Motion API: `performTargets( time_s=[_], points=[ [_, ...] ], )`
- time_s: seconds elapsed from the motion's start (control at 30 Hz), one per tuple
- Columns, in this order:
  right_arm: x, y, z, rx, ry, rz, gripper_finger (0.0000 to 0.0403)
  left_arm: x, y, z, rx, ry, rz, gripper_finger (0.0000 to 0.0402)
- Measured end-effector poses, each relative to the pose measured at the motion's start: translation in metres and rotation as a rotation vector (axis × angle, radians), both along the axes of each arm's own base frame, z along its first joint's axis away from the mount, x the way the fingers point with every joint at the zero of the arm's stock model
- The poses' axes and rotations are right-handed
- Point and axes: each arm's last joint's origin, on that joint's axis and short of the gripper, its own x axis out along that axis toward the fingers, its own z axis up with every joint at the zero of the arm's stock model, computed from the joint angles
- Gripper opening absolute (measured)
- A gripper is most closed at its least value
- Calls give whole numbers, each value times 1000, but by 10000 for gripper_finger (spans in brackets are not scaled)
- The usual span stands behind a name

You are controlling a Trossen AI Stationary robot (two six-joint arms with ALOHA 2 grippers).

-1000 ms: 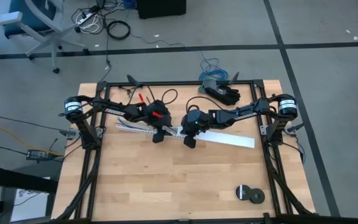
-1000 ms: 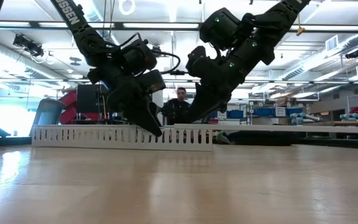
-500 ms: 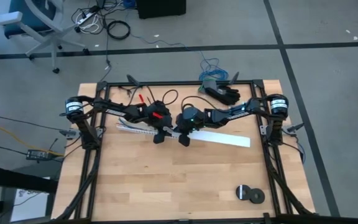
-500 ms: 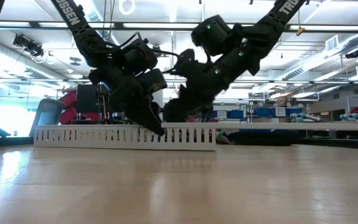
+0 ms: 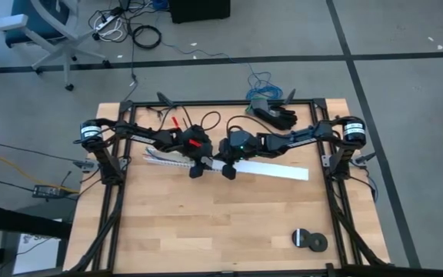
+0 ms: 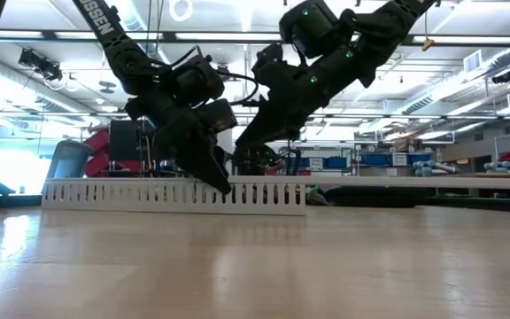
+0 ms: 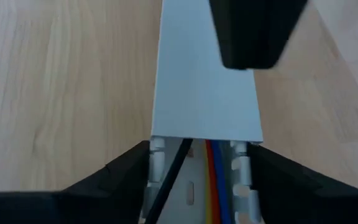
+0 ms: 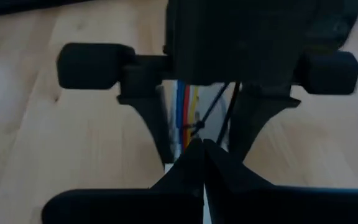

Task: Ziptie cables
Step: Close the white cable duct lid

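Cables are laid inside white channel, mid-table. Channel is straddled by left gripper, jaws apart; ziptie is pinched by right gripper, jaws together. Ziptie should be pulled slowly, w/ channel steadied.

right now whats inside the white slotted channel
In the open stretch of the white channel lie coloured cables, red, orange and blue, and a thin black ziptie. A flat white cover hides the rest.
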Motion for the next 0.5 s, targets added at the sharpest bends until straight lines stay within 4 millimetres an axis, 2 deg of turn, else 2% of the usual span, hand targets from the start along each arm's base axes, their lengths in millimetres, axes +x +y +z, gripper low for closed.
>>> performTargets(
  time_s=[0.2,0.5],
  points=[
    [0,2,-1,3,12,-7,0,0,1,0,23,12,18,300],
    [-2,2,-3,13,41,-12,0,-8,6,13,49,20,54,307]
  ],
)
